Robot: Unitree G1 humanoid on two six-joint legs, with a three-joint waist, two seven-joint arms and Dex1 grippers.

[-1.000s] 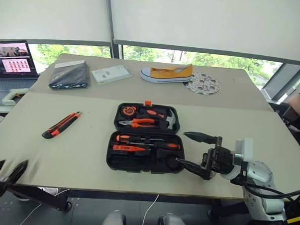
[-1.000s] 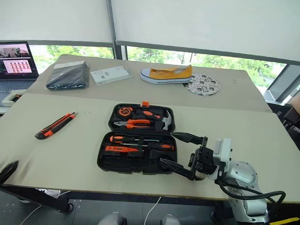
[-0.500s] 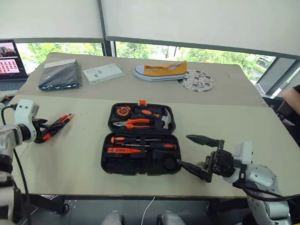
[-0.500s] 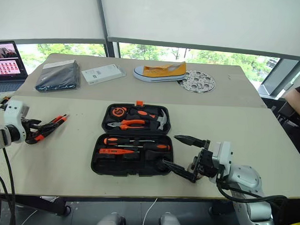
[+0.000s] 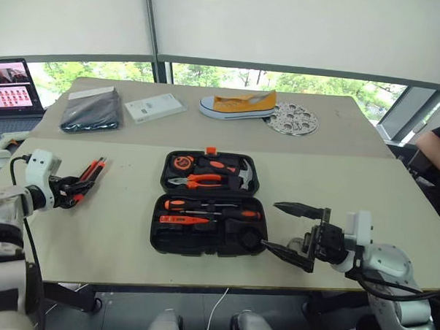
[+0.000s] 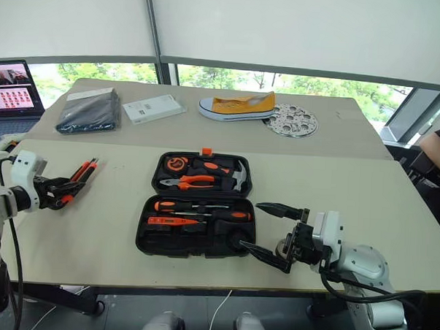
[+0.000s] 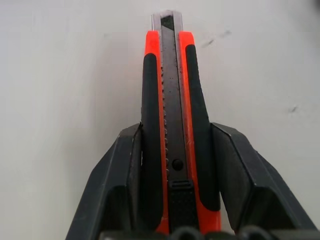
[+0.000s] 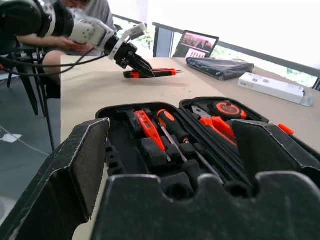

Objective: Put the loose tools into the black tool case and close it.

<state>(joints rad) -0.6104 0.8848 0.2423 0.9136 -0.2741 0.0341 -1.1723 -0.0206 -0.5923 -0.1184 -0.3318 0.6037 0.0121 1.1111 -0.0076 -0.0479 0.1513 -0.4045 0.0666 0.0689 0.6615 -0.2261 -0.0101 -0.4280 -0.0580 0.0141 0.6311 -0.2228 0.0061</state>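
Orange-and-black utility knife [image 7: 168, 125] clamped in left tool [image 7: 175, 170], right tool [image 5: 296, 230] agape, no legible lettering

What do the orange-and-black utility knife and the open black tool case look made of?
Orange-and-black utility knife: glossy orange plastic shell with matte black, likely rubbery, grip strips and a ridged slider. Open black tool case: matte hard plastic, judging by its moulded tool slots and rounded corners.

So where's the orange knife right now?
The utility knife lies on the table's left side, between the left pincer's fingers, left of the open tool case.
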